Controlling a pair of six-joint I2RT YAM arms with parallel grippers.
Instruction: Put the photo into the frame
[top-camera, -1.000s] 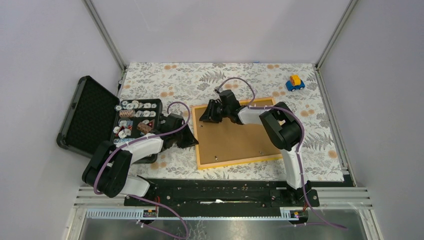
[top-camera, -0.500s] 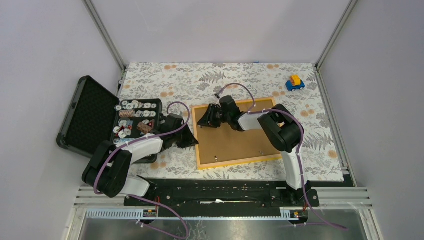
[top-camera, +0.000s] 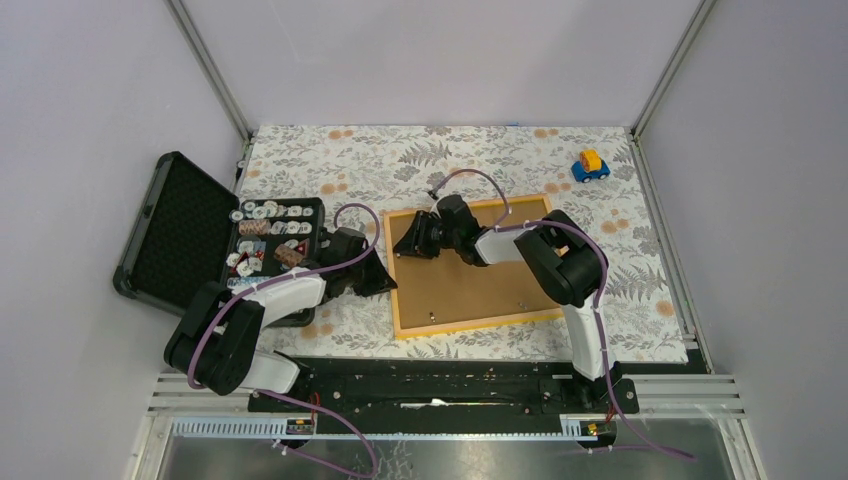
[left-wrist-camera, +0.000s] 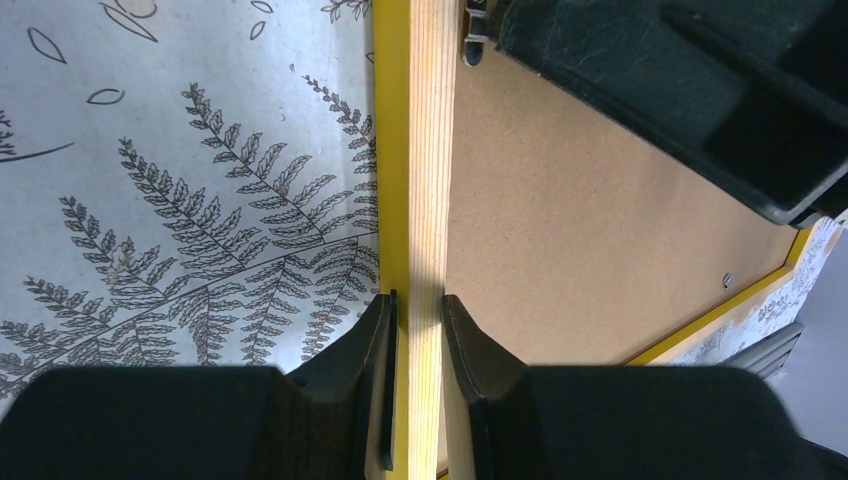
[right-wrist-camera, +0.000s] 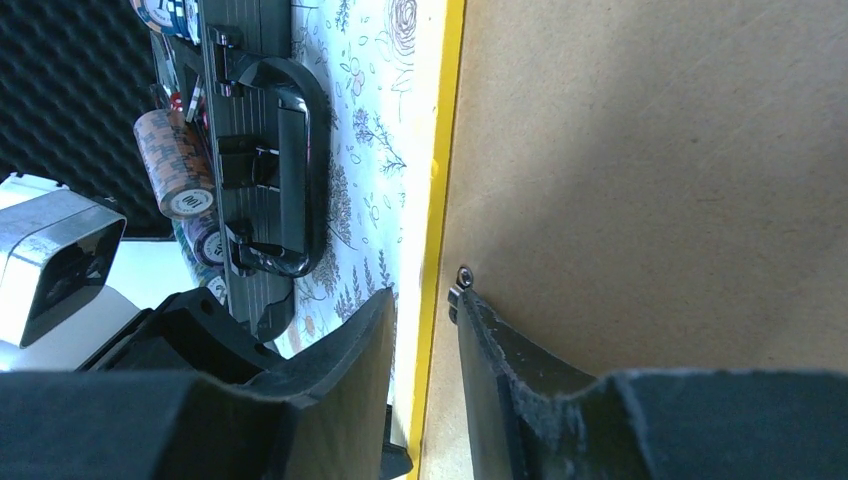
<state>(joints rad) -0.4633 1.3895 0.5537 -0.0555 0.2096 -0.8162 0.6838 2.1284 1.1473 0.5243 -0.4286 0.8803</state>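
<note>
frame: the frame (top-camera: 480, 323) lies flat on the floral tablecloth (top-camera: 330, 160), a little right of the middle of the top view, back side up, with its yellow-orange rim around a brown backing board (top-camera: 465, 285).
frame tilt: its long sides run slightly uphill toward the right of the top view.
left gripper: the left gripper (left-wrist-camera: 418, 310) sits at the frame's left edge, low in the left wrist view. one finger is against the yellow outer side and the other against the inner side of the pale wood rail, so it is clamped on the frame.
left gripper from above: the left gripper (top-camera: 383, 278) meets the frame's left rim about halfway down.
right gripper: the right gripper (right-wrist-camera: 425, 305) straddles the same yellow edge nearer the frame's upper left corner. its jaws are parted, with the rim's pale wood top between the outer finger and the yellow inner side, and the inner finger lies over the backing board.
right gripper from above: it is at (top-camera: 413, 240), just inside the upper left corner of the frame.
metal tab: a small metal tab (right-wrist-camera: 460, 275) sits on the backing board just above the inner fingertip.
case: an open black case (top-camera: 175, 230) is at the left of the top view, with poker chips (top-camera: 268, 232) in its tray and its handle (right-wrist-camera: 285, 175) facing the frame.
toy car: a blue and yellow toy car (top-camera: 590, 164) stands at the upper right of the cloth, well apart from the frame.
</note>
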